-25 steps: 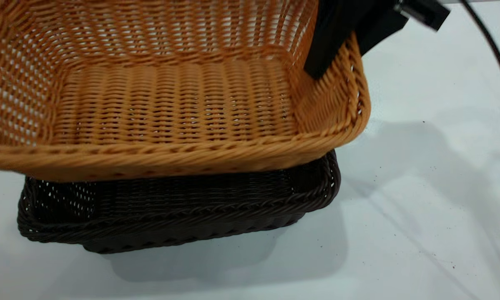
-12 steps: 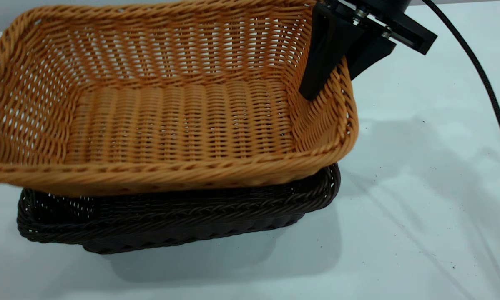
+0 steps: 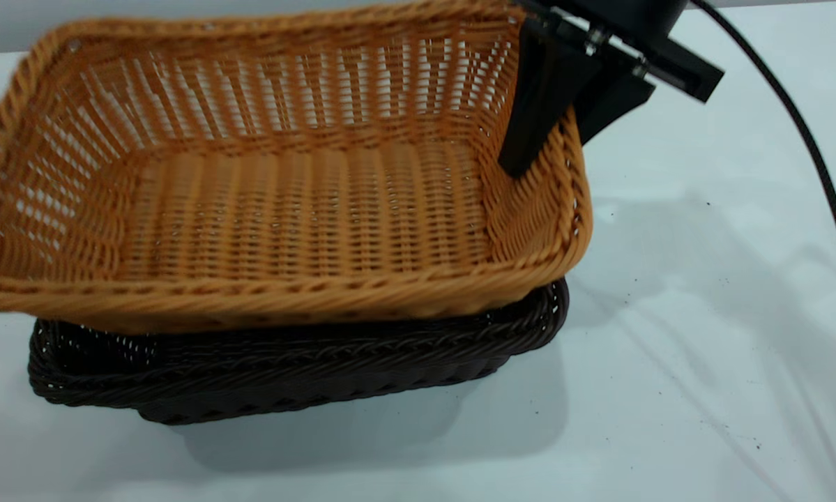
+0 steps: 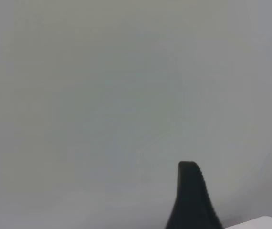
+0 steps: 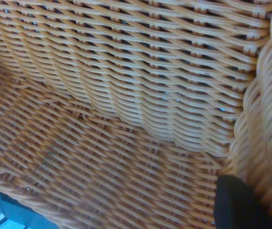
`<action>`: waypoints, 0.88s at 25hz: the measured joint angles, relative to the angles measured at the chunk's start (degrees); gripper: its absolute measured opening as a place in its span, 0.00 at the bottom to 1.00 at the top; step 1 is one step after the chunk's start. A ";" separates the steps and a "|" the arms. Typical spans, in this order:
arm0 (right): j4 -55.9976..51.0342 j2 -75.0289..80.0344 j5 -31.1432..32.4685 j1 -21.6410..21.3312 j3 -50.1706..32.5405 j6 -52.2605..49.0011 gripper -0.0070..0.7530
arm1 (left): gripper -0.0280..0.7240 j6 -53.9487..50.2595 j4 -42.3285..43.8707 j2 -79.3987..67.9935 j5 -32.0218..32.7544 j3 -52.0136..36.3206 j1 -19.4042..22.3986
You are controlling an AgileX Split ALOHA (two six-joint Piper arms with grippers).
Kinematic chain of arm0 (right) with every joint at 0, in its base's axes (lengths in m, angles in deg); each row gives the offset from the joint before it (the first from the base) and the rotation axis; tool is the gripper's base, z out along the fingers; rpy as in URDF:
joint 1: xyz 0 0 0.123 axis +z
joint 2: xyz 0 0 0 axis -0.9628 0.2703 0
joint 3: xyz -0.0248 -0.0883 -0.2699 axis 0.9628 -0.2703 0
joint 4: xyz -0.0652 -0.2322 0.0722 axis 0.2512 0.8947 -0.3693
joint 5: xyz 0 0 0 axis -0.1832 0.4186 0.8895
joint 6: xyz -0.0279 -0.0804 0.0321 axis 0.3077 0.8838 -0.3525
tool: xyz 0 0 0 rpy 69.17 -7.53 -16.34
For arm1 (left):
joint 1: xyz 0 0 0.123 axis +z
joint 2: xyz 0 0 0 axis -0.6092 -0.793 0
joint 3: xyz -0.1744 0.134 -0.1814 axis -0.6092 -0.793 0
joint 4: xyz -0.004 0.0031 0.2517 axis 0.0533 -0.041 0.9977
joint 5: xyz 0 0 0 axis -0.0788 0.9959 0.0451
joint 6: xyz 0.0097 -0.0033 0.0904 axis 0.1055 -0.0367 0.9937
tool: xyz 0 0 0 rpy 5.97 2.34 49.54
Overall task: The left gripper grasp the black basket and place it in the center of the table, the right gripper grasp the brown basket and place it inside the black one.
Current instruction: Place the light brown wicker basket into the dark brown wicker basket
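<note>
Right tool (image 3: 553, 132) clamps the braided rim at the right short end of the brown basket (image 3: 299, 216), one finger inside and one outside. That basket hangs tilted just over the black basket (image 3: 285, 369), which sits on the white worktop (image 3: 703, 314). No writing or labels can be read; of the left tool (image 4: 192, 200) one dark fingertip shows over bare worktop, so its opening I cannot tell.

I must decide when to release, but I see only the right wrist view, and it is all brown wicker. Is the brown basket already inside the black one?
Observer: Not fully. From outside, the brown basket sits over the black basket and its rim is clearly higher.
Operator: Where does my gripper hold it?
Observer: The right gripper is shut on the right short wall, one finger inside and one outside.
Operator: And the left arm?
Observer: The left gripper is out of the exterior view, and its wrist view shows no basket.
</note>
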State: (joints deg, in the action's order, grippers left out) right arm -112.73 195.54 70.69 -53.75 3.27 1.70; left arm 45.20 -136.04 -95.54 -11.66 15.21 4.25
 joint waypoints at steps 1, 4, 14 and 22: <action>-0.22 0.47 0.06 0.07 0.00 0.00 0.14 | 0.58 0.00 0.00 0.00 0.00 0.00 0.00; -0.77 1.68 0.11 0.06 0.00 0.20 0.14 | 0.58 0.00 -0.02 0.00 0.00 -0.05 0.00; 0.69 3.39 -1.51 0.06 0.00 0.79 0.14 | 0.58 0.00 -0.19 0.00 -0.05 -0.05 0.00; 0.71 3.39 -1.27 0.06 0.00 1.10 0.14 | 0.58 0.00 -0.19 0.00 -0.05 -0.05 0.00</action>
State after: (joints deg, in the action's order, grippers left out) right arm -112.02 198.93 69.41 -53.69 3.27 2.80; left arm 45.20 -136.23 -95.54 -11.71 15.16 4.25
